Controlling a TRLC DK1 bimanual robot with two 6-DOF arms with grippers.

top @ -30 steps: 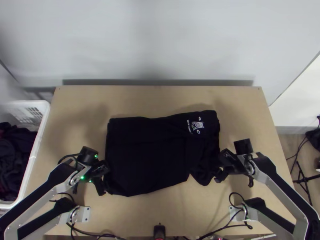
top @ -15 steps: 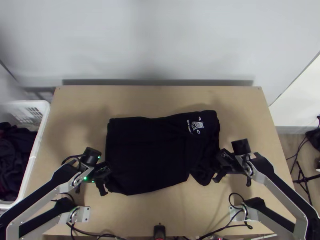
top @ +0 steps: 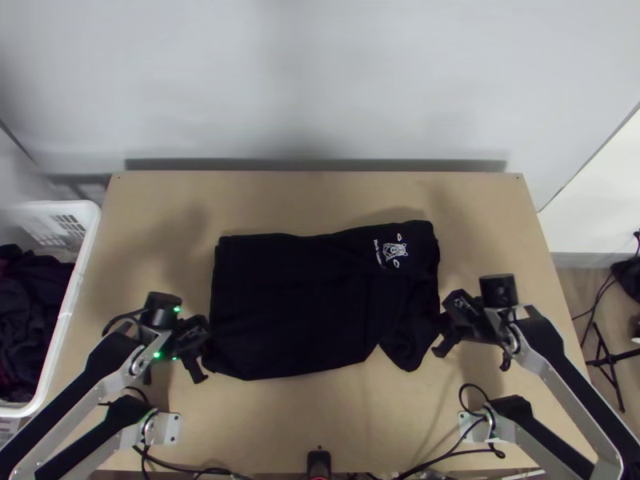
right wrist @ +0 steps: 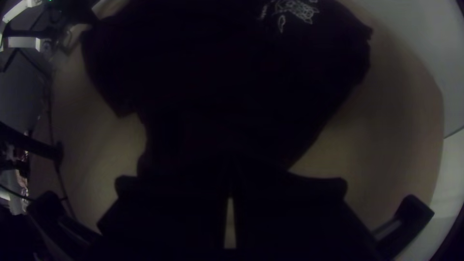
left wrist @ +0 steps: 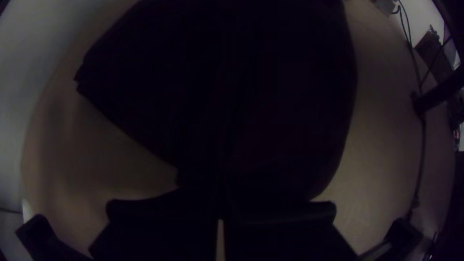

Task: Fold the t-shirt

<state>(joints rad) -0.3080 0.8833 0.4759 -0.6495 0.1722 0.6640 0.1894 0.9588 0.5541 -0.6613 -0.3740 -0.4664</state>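
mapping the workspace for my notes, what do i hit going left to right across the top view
White basket → left gripper → black t-shirt → right gripper → dark stand on the floor

Grey wall (top: 304,88), light wooden table (top: 320,196)

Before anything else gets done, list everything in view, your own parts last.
T-shirt: one, black, folded mid-table
Print: one, white, on the shirt's far right part
Table: one, light wood, beneath the shirt
Basket: one, white, left of the table
Cloth: count unclear, dark, inside the basket
Cables: several, black, near edge
Wall: one, grey, beyond the table
Arms: two, silver-grey and black, lower left and lower right
Grippers: two, black, left and right, at the shirt's sides
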